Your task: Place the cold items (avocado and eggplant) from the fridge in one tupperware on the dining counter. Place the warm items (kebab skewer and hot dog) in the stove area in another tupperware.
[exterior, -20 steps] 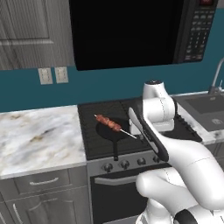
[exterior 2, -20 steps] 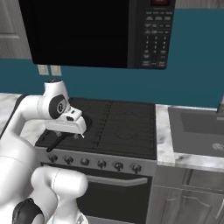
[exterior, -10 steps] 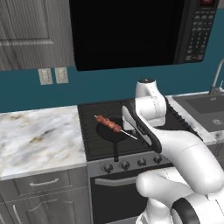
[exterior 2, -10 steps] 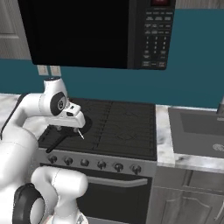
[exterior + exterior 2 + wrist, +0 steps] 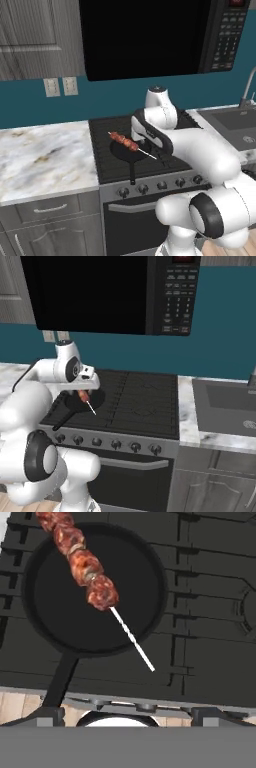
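A: Where's the kebab skewer (image 5: 87,577)?
B: Lying across the black skillet (image 5: 60,619) on the stove (image 5: 150,162), its bare stick poking past the rim.
A: Gripper (image 5: 127,714)?
B: Jaws spread wide, nothing held, poised above the skillet.

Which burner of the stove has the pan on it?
The front left burner: the black pan sits there with the meat skewer across it, its handle pointing toward the knobs. The other burners are bare.
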